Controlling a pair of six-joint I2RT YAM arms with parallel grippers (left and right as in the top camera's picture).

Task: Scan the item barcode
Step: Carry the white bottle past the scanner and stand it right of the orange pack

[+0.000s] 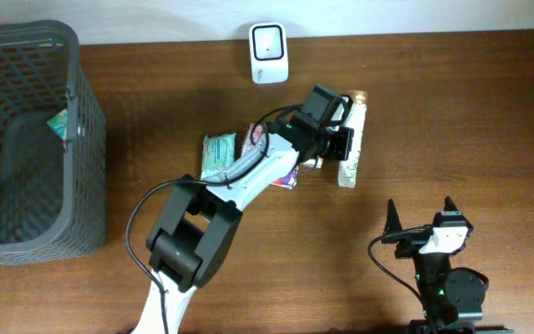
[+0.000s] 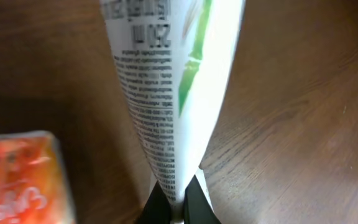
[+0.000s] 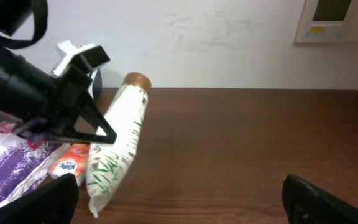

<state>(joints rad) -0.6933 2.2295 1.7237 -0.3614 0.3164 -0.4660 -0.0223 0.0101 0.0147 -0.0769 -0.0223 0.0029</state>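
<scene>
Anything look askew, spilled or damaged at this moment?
Nothing stands out: no spill or damage shows. The left pincer is shut on a thin edge of the white tube, and the small packs beside it overlap loosely. One item sits in the basket.

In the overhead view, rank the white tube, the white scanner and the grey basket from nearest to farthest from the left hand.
1. The white tube, pinched in the left hand itself.
2. The white scanner, farther back and a little to the left.
3. The grey basket, far off on the left side.
</scene>
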